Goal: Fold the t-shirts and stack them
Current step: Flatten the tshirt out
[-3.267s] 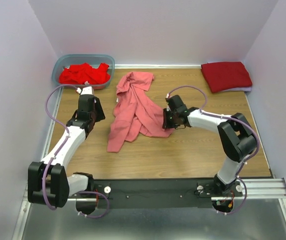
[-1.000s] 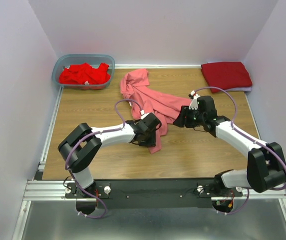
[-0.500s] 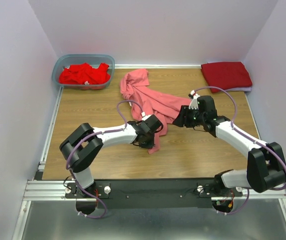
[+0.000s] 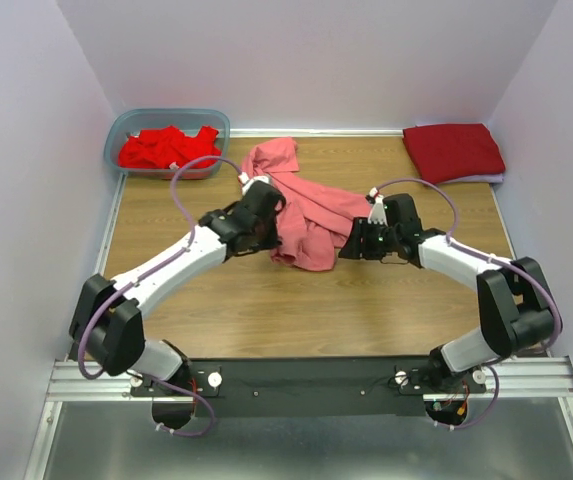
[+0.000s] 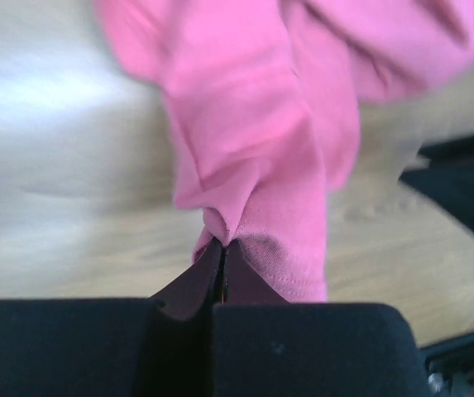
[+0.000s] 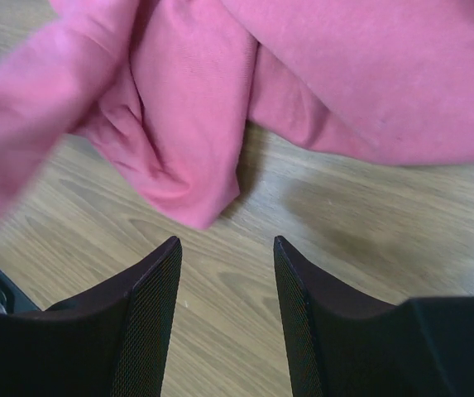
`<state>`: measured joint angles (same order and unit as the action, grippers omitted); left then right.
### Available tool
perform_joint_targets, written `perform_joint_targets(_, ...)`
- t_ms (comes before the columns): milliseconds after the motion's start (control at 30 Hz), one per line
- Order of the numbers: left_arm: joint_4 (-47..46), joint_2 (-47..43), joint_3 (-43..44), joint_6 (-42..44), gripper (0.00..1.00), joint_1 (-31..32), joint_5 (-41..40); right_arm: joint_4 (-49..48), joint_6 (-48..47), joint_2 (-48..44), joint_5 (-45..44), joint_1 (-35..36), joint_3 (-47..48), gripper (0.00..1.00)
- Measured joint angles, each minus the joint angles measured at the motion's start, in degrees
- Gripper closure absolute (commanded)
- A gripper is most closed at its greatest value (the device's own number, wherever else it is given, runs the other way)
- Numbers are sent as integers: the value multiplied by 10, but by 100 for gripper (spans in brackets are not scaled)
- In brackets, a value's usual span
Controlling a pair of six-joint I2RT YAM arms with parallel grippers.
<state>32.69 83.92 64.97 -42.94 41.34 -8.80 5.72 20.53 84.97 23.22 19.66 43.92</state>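
The left hand [image 5: 220, 258] pinches a fold of the pink t-shirt [image 4: 311, 215], hiding that bit. Beside the shirt, the right hand [image 6: 227, 256] is partly open.

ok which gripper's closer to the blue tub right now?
Left. The left gripper is shut on the pink tee on its tub-side, a little right of the blue tub. The right gripper hangs open at the tee's opposite edge, farther away.

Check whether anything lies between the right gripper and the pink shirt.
Nothing visible does. The right gripper is open just short of the pink shirt, with only bare table between them. The left gripper is shut on a fold of it.
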Motion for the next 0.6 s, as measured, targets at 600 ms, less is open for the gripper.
perform_joint_targets(600, -68, -69, -71, 151, 100, -212, -30, -123, 109, 172, 58, 24, 55, 48)
